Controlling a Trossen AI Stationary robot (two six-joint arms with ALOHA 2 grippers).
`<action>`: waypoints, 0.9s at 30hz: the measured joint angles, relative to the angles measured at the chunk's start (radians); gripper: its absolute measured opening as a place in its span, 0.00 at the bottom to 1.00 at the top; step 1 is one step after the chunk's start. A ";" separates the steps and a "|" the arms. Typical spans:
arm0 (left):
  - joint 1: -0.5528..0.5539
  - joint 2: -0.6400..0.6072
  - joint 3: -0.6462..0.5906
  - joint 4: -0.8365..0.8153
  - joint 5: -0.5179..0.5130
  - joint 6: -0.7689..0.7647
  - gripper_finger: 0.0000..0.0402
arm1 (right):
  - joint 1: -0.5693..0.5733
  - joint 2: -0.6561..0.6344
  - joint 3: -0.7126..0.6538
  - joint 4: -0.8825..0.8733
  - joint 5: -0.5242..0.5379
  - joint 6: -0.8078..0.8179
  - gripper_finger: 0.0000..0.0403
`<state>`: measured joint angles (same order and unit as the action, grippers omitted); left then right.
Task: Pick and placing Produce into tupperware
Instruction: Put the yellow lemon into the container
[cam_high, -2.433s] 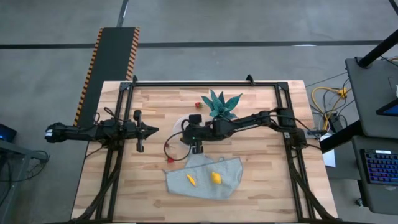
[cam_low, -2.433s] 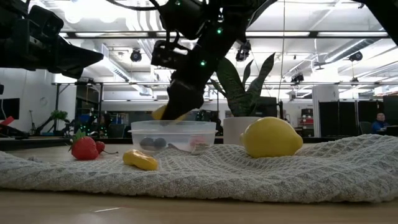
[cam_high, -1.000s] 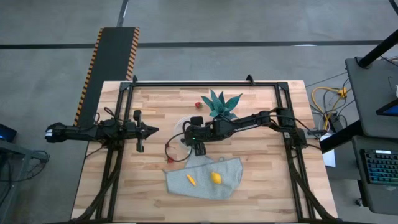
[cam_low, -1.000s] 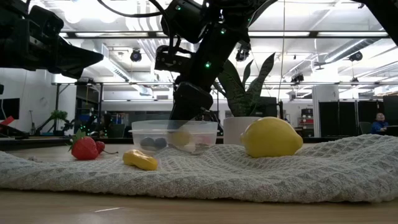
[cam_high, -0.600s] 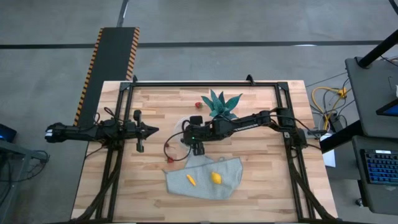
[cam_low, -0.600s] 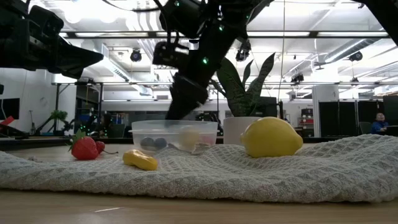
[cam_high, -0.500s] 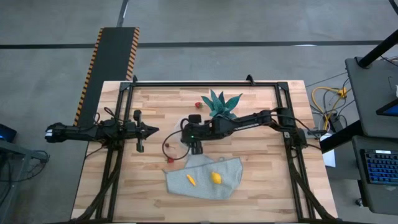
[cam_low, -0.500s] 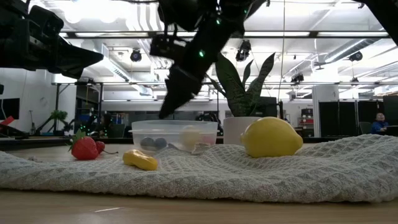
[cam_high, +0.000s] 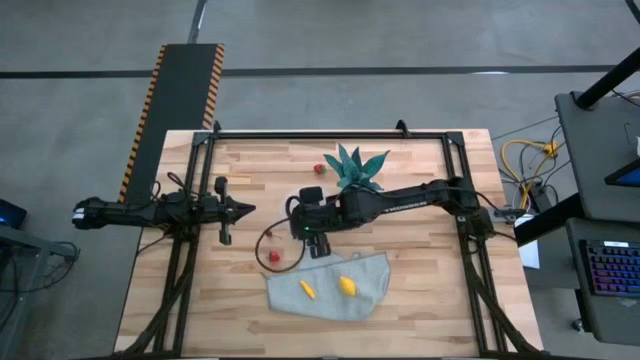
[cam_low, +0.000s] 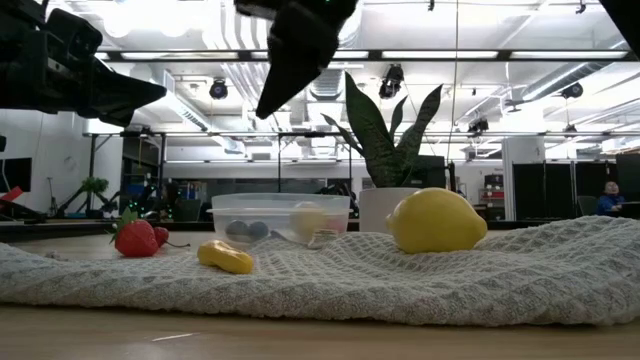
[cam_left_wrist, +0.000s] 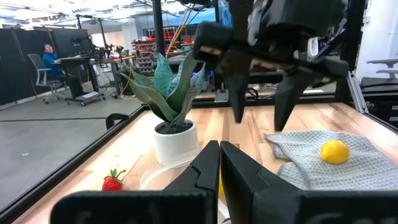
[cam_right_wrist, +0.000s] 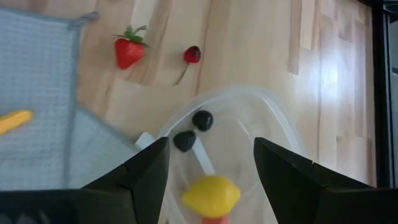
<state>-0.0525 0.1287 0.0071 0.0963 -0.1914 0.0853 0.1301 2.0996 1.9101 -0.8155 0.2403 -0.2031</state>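
- The right gripper (cam_high: 314, 238) hung above the tupperware (cam_right_wrist: 242, 149), its 2 fingers (cam_right_wrist: 140, 177) spread apart and holding nothing.
- In the right wrist view, the tupperware sat directly under those fingers and held a yellow lemon (cam_right_wrist: 210, 194) and 2 dark round pieces (cam_right_wrist: 201, 119), with something red just showing beneath the lemon.
- In the low view the tupperware (cam_low: 280, 218) stood on the wooden table (cam_high: 420, 275) at the far edge of the grey cloth (cam_low: 420, 270), with the right arm's fingers raised well clear above it.
- A strawberry (cam_right_wrist: 127, 52) and a small red berry with a stem (cam_right_wrist: 191, 55) lay on the bare wood near the tupperware, apart from it and off the cloth.
- On the cloth (cam_high: 330, 285), beyond the tupperware from the plant, lay a small elongated yellow piece (cam_high: 307, 290) and a rounder lemon (cam_high: 346, 286), both apart from the tupperware.
- The potted plant (cam_high: 354, 170) stood just beside the tupperware, on the side away from the cloth, with another strawberry (cam_high: 318, 169) next to the pot.
- The left gripper (cam_high: 240, 209) waited well away from the tupperware, over the table's left side, its fingers (cam_left_wrist: 208, 165) pressed together on nothing.
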 joint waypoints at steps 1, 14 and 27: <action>0.000 0.000 0.000 0.000 0.000 0.000 0.00 | 0.007 0.000 0.013 -0.027 0.009 0.008 0.56; 0.000 0.000 0.000 0.001 0.000 0.000 0.00 | 0.049 -0.077 0.050 -0.393 0.217 0.232 0.56; 0.000 0.000 0.000 0.000 0.000 0.006 0.00 | 0.188 -0.396 -0.227 -0.383 0.302 0.507 0.56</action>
<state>-0.0525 0.1284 0.0071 0.0968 -0.1913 0.0910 0.3183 1.7034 1.6834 -1.1985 0.5428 0.3035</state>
